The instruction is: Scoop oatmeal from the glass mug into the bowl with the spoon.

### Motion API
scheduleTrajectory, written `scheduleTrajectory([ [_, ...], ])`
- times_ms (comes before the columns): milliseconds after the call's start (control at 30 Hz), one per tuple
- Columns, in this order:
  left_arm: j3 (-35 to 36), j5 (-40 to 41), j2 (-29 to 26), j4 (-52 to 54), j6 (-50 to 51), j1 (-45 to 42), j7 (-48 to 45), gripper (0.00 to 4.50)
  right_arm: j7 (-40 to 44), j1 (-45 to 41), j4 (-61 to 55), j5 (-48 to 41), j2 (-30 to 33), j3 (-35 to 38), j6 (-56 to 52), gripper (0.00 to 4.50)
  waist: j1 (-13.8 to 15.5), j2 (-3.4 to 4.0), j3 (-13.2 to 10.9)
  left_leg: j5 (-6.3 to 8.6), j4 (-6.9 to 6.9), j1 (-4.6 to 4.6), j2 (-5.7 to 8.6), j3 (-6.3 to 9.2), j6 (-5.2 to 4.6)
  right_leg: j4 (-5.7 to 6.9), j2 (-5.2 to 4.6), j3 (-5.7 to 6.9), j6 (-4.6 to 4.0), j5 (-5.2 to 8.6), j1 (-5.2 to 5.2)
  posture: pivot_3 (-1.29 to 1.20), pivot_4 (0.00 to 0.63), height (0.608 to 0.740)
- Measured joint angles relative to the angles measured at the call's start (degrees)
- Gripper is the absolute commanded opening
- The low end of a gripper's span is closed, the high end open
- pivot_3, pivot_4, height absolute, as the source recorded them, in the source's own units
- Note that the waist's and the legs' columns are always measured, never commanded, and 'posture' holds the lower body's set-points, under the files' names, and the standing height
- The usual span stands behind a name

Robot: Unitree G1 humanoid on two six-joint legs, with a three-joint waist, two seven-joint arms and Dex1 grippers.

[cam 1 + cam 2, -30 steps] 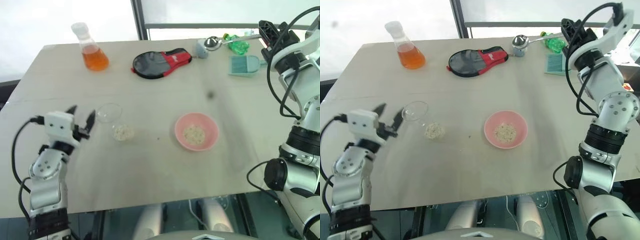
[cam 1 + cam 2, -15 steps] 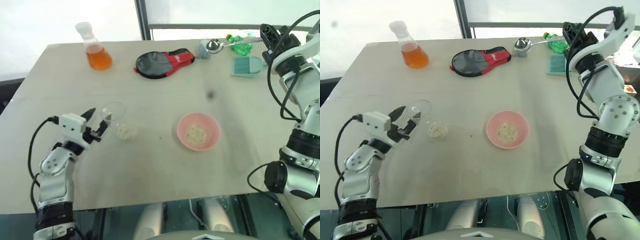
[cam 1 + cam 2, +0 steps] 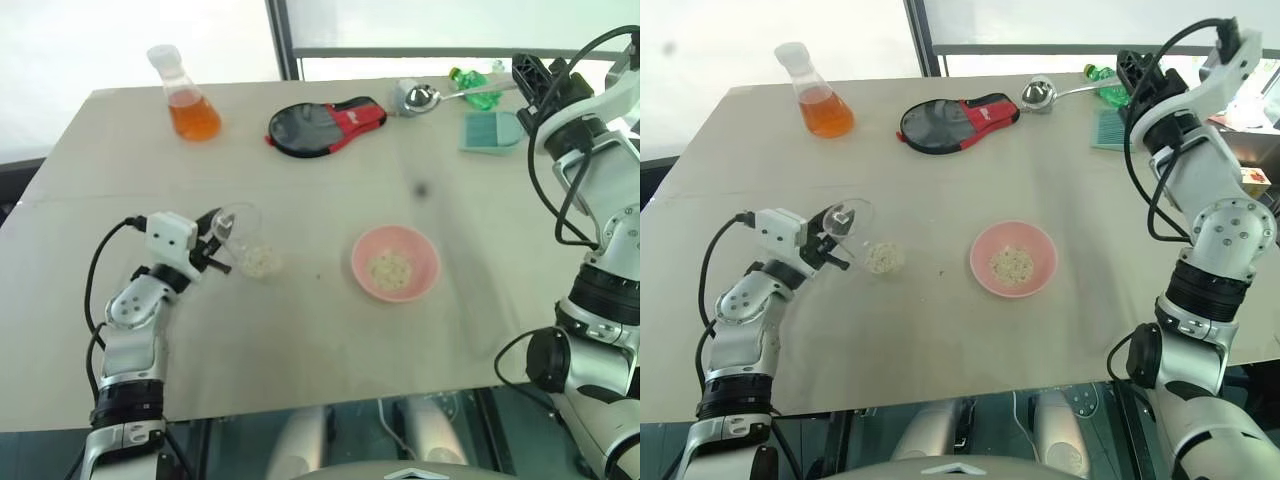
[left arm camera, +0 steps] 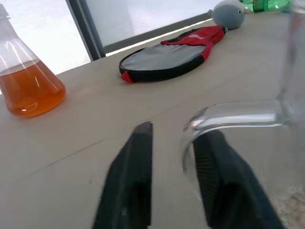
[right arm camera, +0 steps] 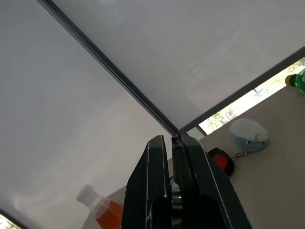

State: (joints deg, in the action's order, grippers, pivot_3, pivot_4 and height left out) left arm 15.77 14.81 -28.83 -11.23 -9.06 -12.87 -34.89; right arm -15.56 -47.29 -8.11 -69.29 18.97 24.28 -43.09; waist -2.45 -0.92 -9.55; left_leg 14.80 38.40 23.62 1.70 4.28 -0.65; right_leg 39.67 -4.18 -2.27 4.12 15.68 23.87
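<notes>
On the bench [image 3: 300,180] the pink bowl [image 3: 395,264] holds some oatmeal [image 3: 388,268]. The left pincer [image 3: 214,251] is clenched on the tilted glass mug [image 3: 238,227] — flakes lie inside it. The right pincer [image 3: 530,72], raised, grips the spoon [image 3: 440,94] — bowl end far back.

Clear glossy glass mug [image 3: 238,228], polished metal spoon [image 3: 432,97], smooth pink bowl [image 3: 395,263], dry flaky oatmeal [image 3: 262,262], matt pale table [image 3: 300,190].

A lab-like test room: a plain pale table [image 3: 300,330] against white window panels, with a conical flask of orange liquid [image 3: 185,95] at the frame's upper left.
</notes>
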Motion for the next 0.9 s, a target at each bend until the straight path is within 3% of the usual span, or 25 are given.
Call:
scheduleTrajectory([
  [367, -0.99, -1.79, 1.15, -0.36, 2.54, -2.99, 5.41, 0.07, -0.13, 0.39, -0.67, -3.23, 0.15, -0.88, -1.79, 0.0, 0.05, 0.11, 0.06, 0.0, 0.01, -0.04, 0.02, 0.0, 0.0, 0.05, 0.0, 0.0, 0.0, 0.0, -0.03, 0.0, 0.15, 0.74],
  [600, -8.76, -6.73, 7.07, -3.3, 7.63, -16.05, 9.51, 0.07, 2.83, -3.14, -1.98, -10.96, 1.4, -6.79, -8.57, 0.0, 0.49, 0.08, 0.04, 0.0, 0.12, 0.12, 0.09, 0.12, -0.01, 0.0, -0.02, 0.18, 0.0, 0.0, -0.04, 0.0, 0.15, 0.74],
  [767, -13.06, -6.08, 9.71, -10.33, 7.95, -27.76, 3.92, 0.07, 11.17, -5.04, -1.8, -5.04, 6.34, -14.44, -11.63, 0.0, -0.17, 0.08, 0.04, -0.01, 0.02, 0.12, 0.16, 0.05, 0.0, -0.28, 0.04, 0.15, 0.01, 0.0, -0.06, 0.0, 0.15, 0.74],
  [900, -14.19, -6.37, 9.53, -17.37, 5.82, -30.17, 0.5, 0.07, 17.16, -4.96, -0.98, 1.69, 9.26, -17.27, -11.47, 0.0, -0.86, 0.09, 0.04, -0.02, -0.13, 0.15, 0.11, 0.05, 0.03, -0.5, 0.09, 0.15, 0.0, 0.0, -0.02, 0.0, 0.15, 0.74],
])
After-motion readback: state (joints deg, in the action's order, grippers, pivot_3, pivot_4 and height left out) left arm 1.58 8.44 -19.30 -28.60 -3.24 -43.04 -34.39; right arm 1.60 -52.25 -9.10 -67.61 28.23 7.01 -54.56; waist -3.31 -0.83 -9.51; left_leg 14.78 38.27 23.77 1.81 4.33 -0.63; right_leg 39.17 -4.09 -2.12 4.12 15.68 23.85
